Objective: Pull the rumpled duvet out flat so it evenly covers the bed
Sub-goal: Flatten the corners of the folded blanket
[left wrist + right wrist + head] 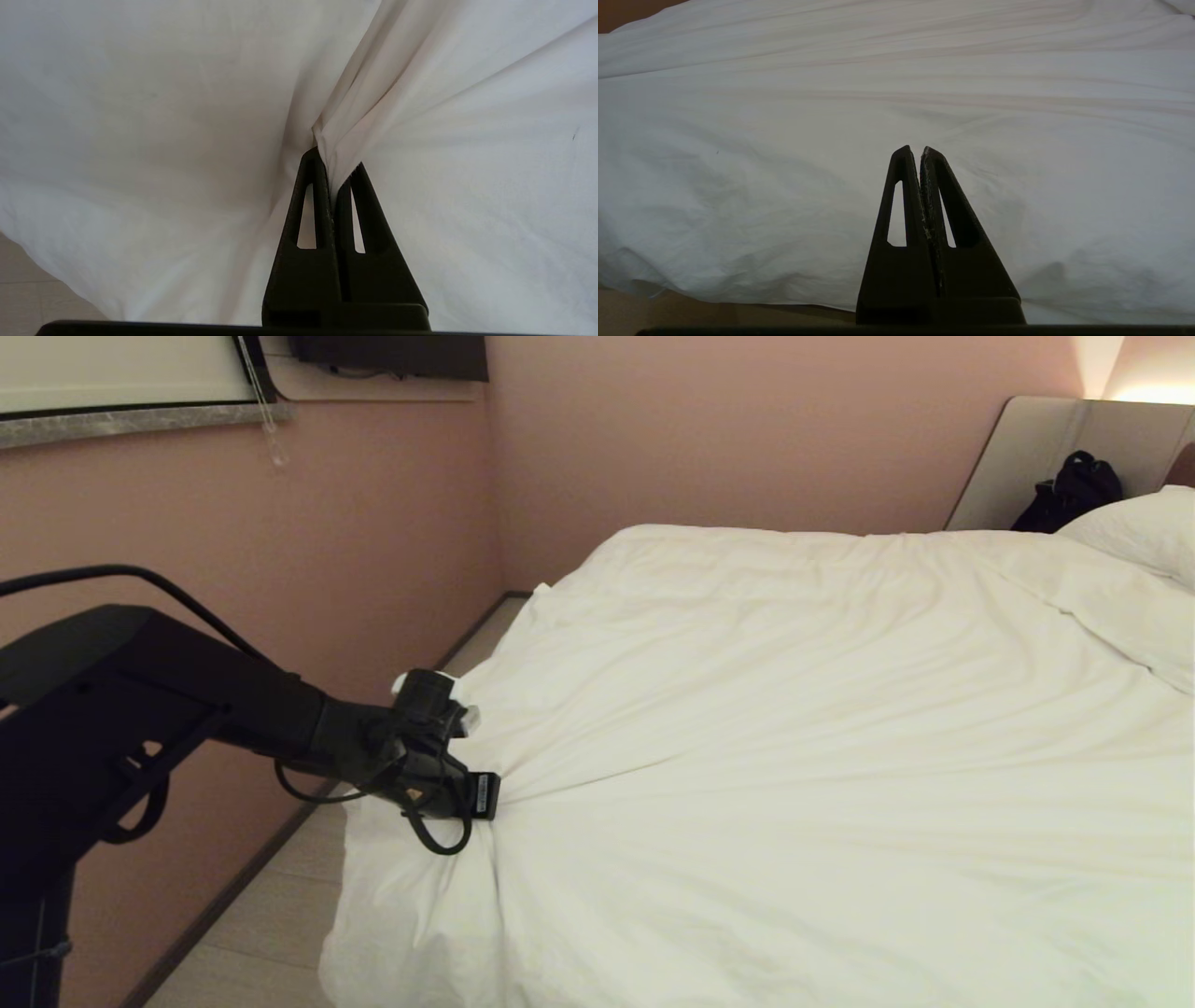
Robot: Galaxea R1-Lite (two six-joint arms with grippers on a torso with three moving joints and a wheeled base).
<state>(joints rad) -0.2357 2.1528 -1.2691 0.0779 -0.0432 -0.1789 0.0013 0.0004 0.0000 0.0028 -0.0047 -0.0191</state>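
L gripper (332,161) fingers pinch duvet (794,728) fold | R gripper (920,151) clenched, empty | pillow (1134,532), black bag (1074,490) by headboard (1036,457)

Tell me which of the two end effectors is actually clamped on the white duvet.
The left end effector: its black fingers are shut on a pinched fold of the puffy white duvet. The right end effector is shut on nothing, above the fabric.
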